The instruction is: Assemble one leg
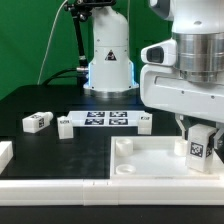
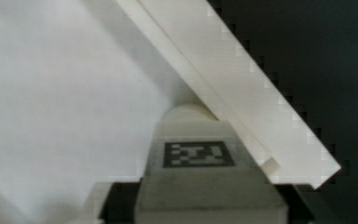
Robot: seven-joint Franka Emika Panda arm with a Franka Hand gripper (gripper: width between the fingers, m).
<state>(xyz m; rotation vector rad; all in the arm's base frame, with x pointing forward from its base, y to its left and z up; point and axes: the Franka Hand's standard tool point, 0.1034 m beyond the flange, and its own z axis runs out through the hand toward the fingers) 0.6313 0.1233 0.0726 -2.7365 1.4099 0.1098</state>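
Three spare blocks (image 1: 37, 122) flank the marker board (image 1: 107, 120) behind the tray (image 1: 130, 160).

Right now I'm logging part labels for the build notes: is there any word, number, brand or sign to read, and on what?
No readable words, numbers or brand names.
Leg held over the tray-like piece: black-and-white square tag, a pattern, not text.
Marker board: several such tags, no text.
Loose blocks on the table: tags too small to make out.

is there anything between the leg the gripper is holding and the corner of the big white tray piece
Nothing visible. The gripper holds the leg directly over the tray piece near its raised edge, with no other part between them.
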